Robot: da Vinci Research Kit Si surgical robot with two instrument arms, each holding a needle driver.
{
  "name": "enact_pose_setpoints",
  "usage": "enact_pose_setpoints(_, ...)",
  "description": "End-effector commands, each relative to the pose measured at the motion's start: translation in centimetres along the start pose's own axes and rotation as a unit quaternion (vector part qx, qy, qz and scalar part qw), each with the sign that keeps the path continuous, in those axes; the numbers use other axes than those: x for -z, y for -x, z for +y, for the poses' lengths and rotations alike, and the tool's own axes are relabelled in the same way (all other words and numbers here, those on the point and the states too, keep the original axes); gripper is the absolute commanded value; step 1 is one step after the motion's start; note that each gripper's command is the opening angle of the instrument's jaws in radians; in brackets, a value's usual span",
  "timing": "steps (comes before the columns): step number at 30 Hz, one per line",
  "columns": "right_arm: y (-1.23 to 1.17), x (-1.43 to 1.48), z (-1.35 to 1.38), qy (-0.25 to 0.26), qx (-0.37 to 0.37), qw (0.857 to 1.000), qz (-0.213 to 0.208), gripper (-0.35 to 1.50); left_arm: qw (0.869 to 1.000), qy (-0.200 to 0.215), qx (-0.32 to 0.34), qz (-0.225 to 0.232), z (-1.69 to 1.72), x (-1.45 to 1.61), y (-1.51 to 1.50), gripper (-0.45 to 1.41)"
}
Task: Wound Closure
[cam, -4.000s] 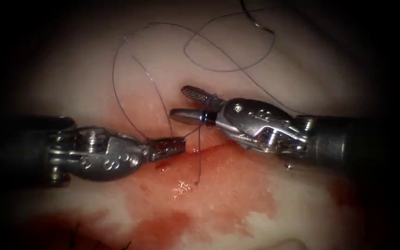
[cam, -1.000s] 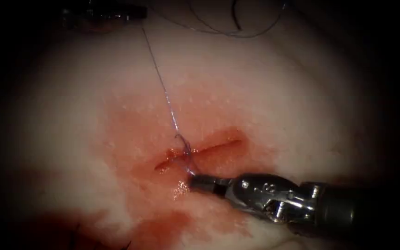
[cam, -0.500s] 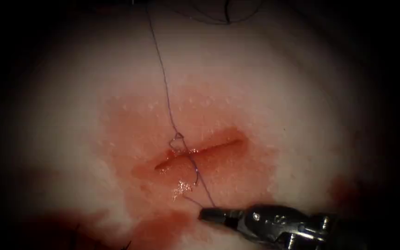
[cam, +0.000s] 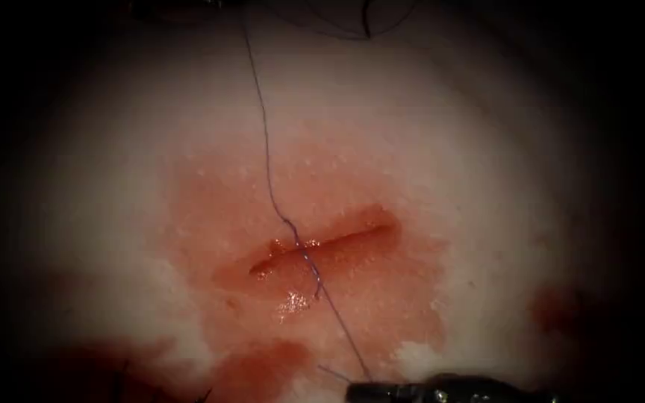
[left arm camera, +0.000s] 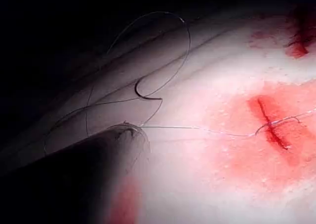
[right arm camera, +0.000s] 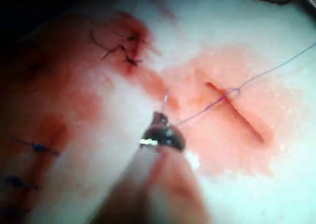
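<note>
The cut (cam: 322, 246) lies across the middle of the tissue (cam: 427, 134), ringed with red fluid. A taut thread (cam: 263, 134) runs from the top edge down to a small knot (cam: 298, 240) on the cut, then on to my right tool (cam: 363, 389) at the bottom edge, which is shut on it. The right wrist view shows those jaws (right arm camera: 160, 132) gripping the thread (right arm camera: 207, 108) with a short tail sticking out. My left tool (left arm camera: 129, 131) holds the thread's other end beyond the cut. The curved needle (left arm camera: 145, 95) lies free on the tissue among slack loops, held by neither tool.
Older stitches with dark cut ends (right arm camera: 123, 46) and blue stitches (right arm camera: 37, 147) sit on the tissue beside the right tool. A patch of red fluid (cam: 263, 366) spreads below the cut. Slack thread loops (left arm camera: 168, 51) lie around the needle.
The right tool has drawn down to the bottom edge and the left tool up past the top edge. The thread went taut and the small loop on the cut closed into a knot.
</note>
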Motion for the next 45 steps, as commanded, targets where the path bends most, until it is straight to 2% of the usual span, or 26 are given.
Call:
enact_pose_setpoints(1, 0.07, -0.07, -0.09, -0.004, -0.001, 1.0, -0.004, -0.35, 1.0, -0.003, -0.002, 0.001, -0.02, -0.11, 0.01, -0.45)
enact_pose_setpoints(3, 0.09, -0.06, -0.12, -0.005, 0.001, 1.0, -0.006, -0.35, 1.0, -0.004, -0.002, 0.001, -0.01, -0.13, 0.02, -0.45)
enact_pose_setpoints(4, 0.2, -0.05, -0.21, -0.013, 0.0, 1.0, -0.014, -0.35, 1.0, -0.004, -0.001, 0.0, 0.01, -0.17, 0.07, -0.45)
enact_pose_setpoints(9, 0.33, -0.02, -0.35, -0.028, -0.001, 0.999, -0.02, -0.35, 1.0, -0.003, 0.0, 0.0, 0.02, -0.21, 0.11, -0.45)
enact_pose_setpoints(13, 0.52, 0.01, -0.56, -0.047, -0.005, 0.998, -0.029, -0.35, 1.0, -0.003, 0.003, -0.003, 0.0, -0.21, 0.11, -0.45)
enact_pose_setpoints(18, 0.66, 0.02, -0.58, -0.051, -0.009, 0.998, -0.034, -0.35, 1.0, -0.002, 0.006, -0.003, 0.0, -0.22, 0.11, -0.45)
enact_pose_setpoints(26, 0.69, 0.0, -0.55, -0.062, -0.016, 0.997, -0.038, -0.35, 1.0, 0.003, 0.009, 0.003, 0.03, -0.19, 0.07, -0.45)
enact_pose_setpoints(30, 0.53, 0.03, -0.52, -0.064, -0.022, 0.997, -0.026, -0.35, 1.0, 0.013, 0.017, 0.01, 0.05, -0.08, -0.07, -0.45)
enact_pose_setpoints(32, 0.19, 0.07, -0.42, -0.063, -0.034, 0.997, -0.011, -0.35, 0.999, 0.019, 0.024, 0.019, 0.05, 0.11, -0.27, -0.45)
enact_pose_setpoints(35, -0.08, 0.09, -0.3, -0.057, -0.027, 0.998, -0.002, -0.35, 0.999, 0.027, 0.028, 0.024, 0.09, 0.28, -0.42, -0.45)
enact_pose_setpoints(40, -0.44, 0.08, -0.04, -0.048, -0.017, 0.999, 0.006, -0.35, 0.999, 0.034, 0.022, 0.024, 0.16, 0.54, -0.65, -0.45)
enact_pose_setpoints(41, -0.58, 0.06, 0.07, -0.048, -0.014, 0.999, 0.009, -0.35, 0.999, 0.036, 0.019, 0.023, 0.17, 0.63, -0.7, -0.45)
enact_pose_setpoints(45, -0.8, -0.05, 0.27, -0.046, -0.012, 0.999, 0.016, -0.35, 0.999, 0.043, 0.013, 0.023, 0.13, 0.86, -0.79, -0.45)
